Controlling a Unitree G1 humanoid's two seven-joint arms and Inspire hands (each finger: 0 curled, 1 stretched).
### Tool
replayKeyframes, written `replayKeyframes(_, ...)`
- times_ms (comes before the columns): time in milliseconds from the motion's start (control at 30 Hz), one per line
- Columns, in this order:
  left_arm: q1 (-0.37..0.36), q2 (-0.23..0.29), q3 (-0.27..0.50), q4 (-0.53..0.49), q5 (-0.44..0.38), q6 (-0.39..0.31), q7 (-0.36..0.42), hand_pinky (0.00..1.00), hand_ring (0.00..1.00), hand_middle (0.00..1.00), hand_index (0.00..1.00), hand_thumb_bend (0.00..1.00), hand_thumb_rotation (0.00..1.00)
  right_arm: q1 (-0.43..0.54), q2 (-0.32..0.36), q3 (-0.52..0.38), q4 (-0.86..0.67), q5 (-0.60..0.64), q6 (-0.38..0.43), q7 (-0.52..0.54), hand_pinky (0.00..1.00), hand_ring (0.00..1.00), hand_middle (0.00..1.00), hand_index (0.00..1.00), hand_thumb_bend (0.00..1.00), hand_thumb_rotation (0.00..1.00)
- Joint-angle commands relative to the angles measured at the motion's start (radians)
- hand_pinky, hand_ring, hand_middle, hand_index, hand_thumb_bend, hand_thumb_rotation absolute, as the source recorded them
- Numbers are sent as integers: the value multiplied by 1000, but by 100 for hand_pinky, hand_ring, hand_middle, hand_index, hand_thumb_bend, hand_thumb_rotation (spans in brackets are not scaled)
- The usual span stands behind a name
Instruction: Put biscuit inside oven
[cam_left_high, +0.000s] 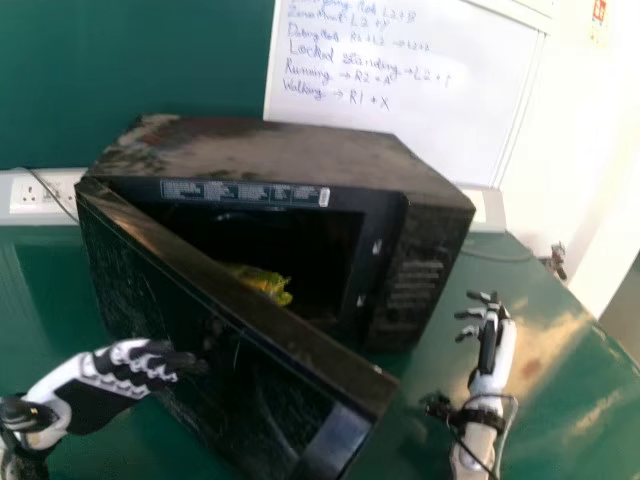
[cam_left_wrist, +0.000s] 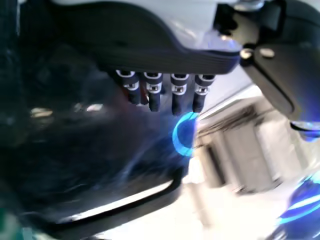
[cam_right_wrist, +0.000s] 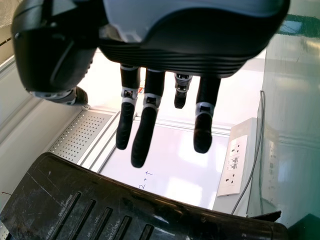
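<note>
Glossy green table (cam_left_high: 585, 375), open black oven (cam_left_high: 270, 145), whiteboard (cam_left_high: 430, 85) behind, wall socket (cam_left_high: 32, 195)

Head view looks down, wrist views closer, all sharing the oven (cam_left_high: 270, 150).

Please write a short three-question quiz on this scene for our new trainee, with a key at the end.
1. Multiple choice: How does the glossy black door of the box-shaped black oven stand?
A) Fully shut
B) Partly or wholly open
C) Detached from the oven

2. True or false: The yellow-and-green packet lies inside the oven.

3. Fill in the blank: The black-and-white robot hand at the outer face of the door is the robot's ____ hand.

Key: 1. B; 2. True; 3. left
</note>
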Motion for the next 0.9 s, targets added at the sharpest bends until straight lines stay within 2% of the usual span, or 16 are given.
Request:
replayKeyframes(0, -5, 17, -26, 0, 46, -57, 3, 13, 38, 48, 54, 49, 0, 64, 55, 13, 37, -12, -2, -5, 18, 24, 34, 54, 58, 100)
replayKeyframes(100, 2, 29, -46, -12, 79, -99, 27, 17, 39, 49, 53, 49, 0, 65, 55, 14, 38, -14, -5, -7, 18, 24, 34, 55, 56, 100)
replayKeyframes(333, 43, 56, -92, -57, 162, -138, 140, 21, 40, 51, 52, 49, 0, 66, 52, 19, 36, -22, -4, -16, 18, 25, 34, 55, 57, 100)
replayKeyframes(533, 56, 77, -138, -73, 203, -147, 220, 23, 41, 51, 49, 49, 0, 66, 56, 13, 37, -10, -6, -2, 18, 25, 34, 55, 58, 100)
replayKeyframes(700, 61, 125, -176, -89, 288, -124, 314, 28, 42, 53, 48, 49, 0, 67, 57, 14, 35, -14, -7, -8, 18, 24, 34, 54, 57, 100)
replayKeyframes(767, 59, 126, -189, -88, 326, -149, 355, 30, 43, 54, 47, 49, 0, 67, 58, 12, 34, -10, -6, -6, 18, 24, 34, 54, 58, 100)
replayKeyframes(800, 56, 122, -196, -86, 344, -165, 375, 31, 47, 53, 46, 50, 0, 67, 58, 12, 35, -9, -6, -4, 18, 24, 34, 54, 58, 100)
replayKeyframes(867, 52, 115, -207, -79, 387, -199, 423, 34, 51, 59, 48, 49, 3, 67, 55, 15, 36, -15, -6, -8, 18, 24, 34, 54, 58, 100)
